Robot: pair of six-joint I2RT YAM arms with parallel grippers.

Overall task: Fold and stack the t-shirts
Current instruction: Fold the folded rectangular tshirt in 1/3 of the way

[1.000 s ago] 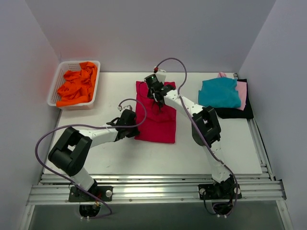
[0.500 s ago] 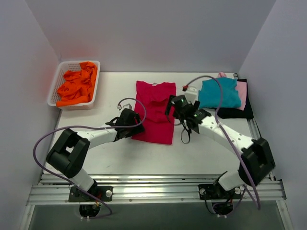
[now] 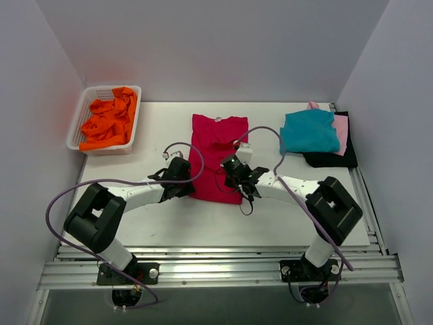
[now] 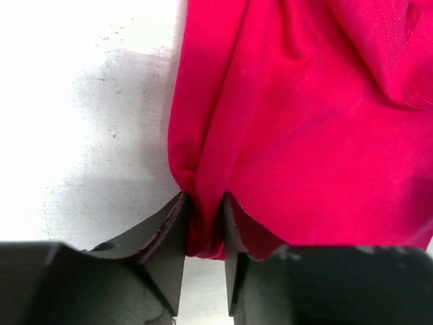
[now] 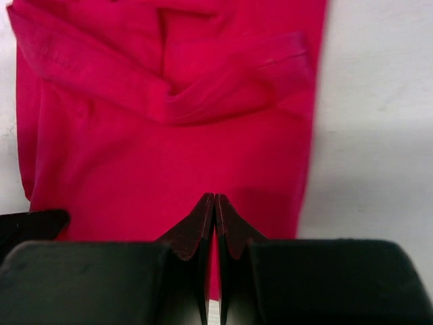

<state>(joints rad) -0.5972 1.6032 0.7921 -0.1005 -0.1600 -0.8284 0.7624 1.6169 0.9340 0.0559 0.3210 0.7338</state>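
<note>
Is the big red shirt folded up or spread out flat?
Partly folded. The crimson-red cloth t-shirt lies as a long narrow strip, its sleeves tucked inward, not yet doubled over.

Bright, even light from above washes the table (image 4: 67, 54) almost white in the left wrist view; a soft grey shadow lies beside the red shirt (image 4: 304, 135). Close foreground looks slightly soft.
</note>
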